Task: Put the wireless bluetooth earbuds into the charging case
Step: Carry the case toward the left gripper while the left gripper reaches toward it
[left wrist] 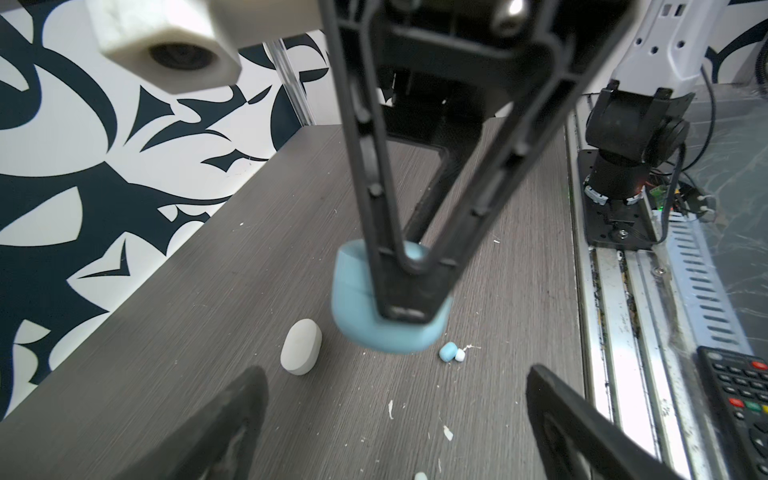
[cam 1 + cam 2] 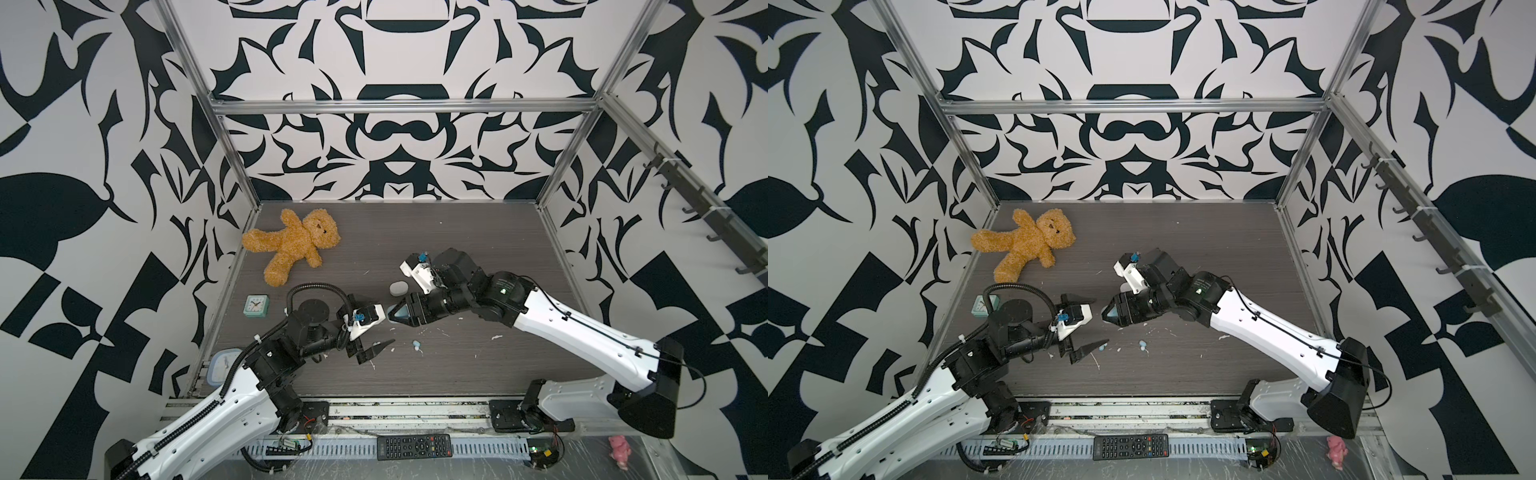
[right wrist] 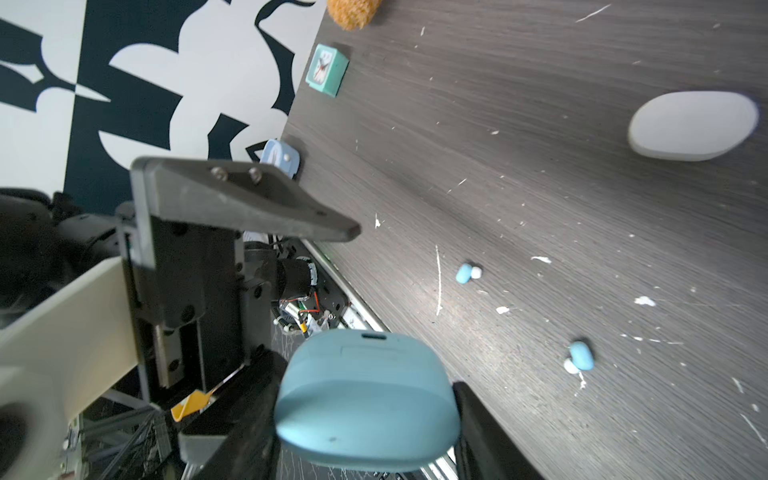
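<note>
- The left gripper (image 1: 395, 370): black jaws spread wide.
- Small light-blue and white plastic earbuds (image 3: 579, 357): two loose on the dark wood-grain tabletop (image 2: 457, 365), near the left gripper.
- The right gripper (image 2: 394, 313): pinching the light-blue oval plastic charging case (image 3: 365, 386).
- Grey-white oval case (image 2: 398, 288): on the tabletop just beyond.

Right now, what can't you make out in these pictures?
- Right wrist view: inside of the light blue oval plastic charging case; its shut shell, gripped by the right hand, hides it.
- Left wrist view: a small pale bud, cut off by the bottom edge.
- In a top view: the pale blue-rimmed box, partly under the left arm.
</note>
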